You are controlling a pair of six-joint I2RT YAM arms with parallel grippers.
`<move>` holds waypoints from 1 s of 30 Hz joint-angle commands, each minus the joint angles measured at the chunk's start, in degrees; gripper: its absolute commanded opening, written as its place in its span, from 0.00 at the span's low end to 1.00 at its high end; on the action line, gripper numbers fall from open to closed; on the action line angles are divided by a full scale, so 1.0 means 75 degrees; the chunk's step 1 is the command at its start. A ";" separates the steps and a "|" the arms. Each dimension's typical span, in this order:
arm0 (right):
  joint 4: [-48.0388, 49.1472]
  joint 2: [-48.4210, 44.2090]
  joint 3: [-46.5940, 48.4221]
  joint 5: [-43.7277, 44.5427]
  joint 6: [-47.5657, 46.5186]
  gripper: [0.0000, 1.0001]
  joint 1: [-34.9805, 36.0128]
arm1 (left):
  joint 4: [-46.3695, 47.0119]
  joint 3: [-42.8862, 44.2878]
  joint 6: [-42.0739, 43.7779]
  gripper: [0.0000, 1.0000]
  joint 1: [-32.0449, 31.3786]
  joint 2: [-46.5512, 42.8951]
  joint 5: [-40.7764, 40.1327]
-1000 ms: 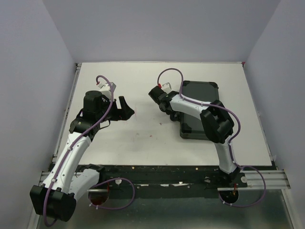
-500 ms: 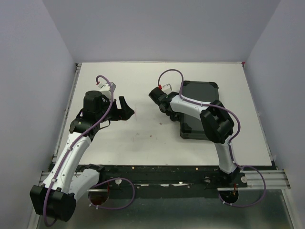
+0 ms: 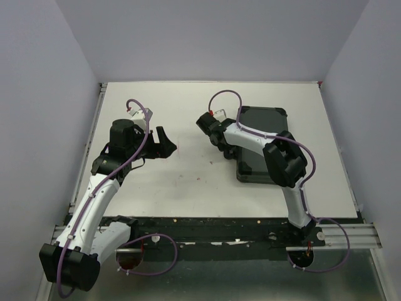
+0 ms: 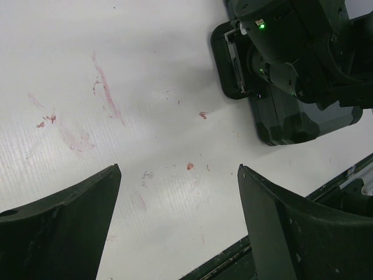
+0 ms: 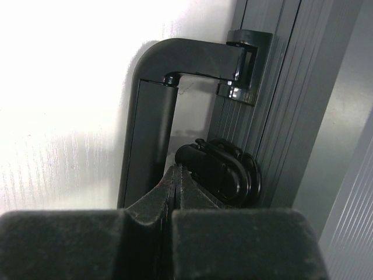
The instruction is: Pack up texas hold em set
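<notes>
Lying flat, the black case (image 3: 264, 118) seems closed

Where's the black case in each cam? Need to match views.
Top external: case right of centre, partly under the right arm.
Left wrist: top right corner.
Right wrist: its ribbed side fills the right half.
Shared landmark: right gripper at the case's handle.

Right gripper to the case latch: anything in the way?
Nothing visible. The right gripper, fingers closed, has its tips right at the latch on the edge of the closed case, beside the handle. Whether they touch is unclear.
</notes>
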 commanded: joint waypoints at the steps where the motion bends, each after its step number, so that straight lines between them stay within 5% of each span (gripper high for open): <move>1: 0.0197 0.0752 0.0192 0.0584 -0.0098 0.04 -0.0716 | -0.0002 -0.0098 0.0033 0.90 0.0066 -0.0046 0.0120; 23: -0.0400 0.1128 0.0087 0.0643 0.0300 0.04 -0.1267 | -0.0026 -0.0098 0.0044 0.90 0.0054 -0.0069 0.0131; 30: -0.0026 0.0847 0.0040 -0.0257 0.0196 0.04 -0.1419 | -0.0014 -0.0098 0.0044 0.90 0.0054 -0.0046 0.0131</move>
